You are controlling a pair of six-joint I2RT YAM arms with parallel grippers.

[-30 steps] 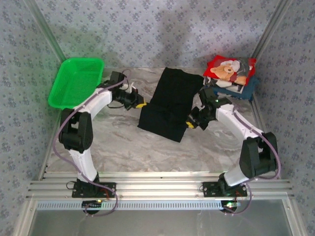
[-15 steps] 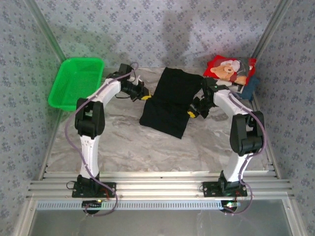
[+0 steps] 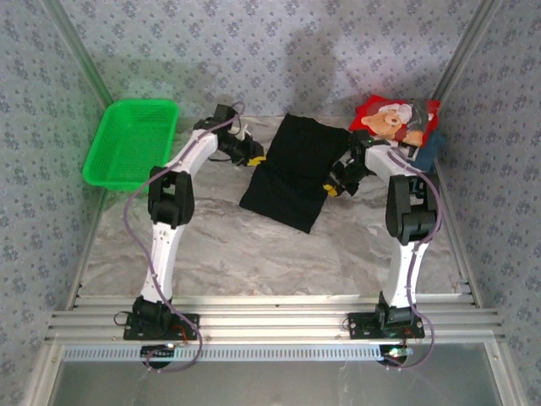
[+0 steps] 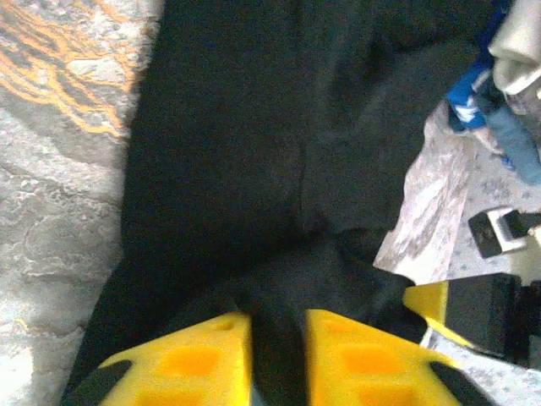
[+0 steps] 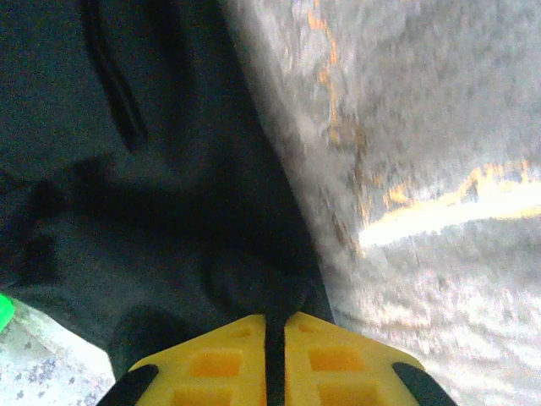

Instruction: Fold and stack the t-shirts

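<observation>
A grey marble table seen from above. A black t-shirt lies spread across the far middle of it. A green basket sits at the far left corner. A stack of folded t-shirts, a red teddy-bear print on top, sits at the far right corner. The left gripper meets the black shirt's left edge, fingers slightly parted around a fold; whether it clamps, I cannot tell. The right gripper is at the right edge.

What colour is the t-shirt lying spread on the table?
The t-shirt is plain black; top external view shows it best.
</observation>
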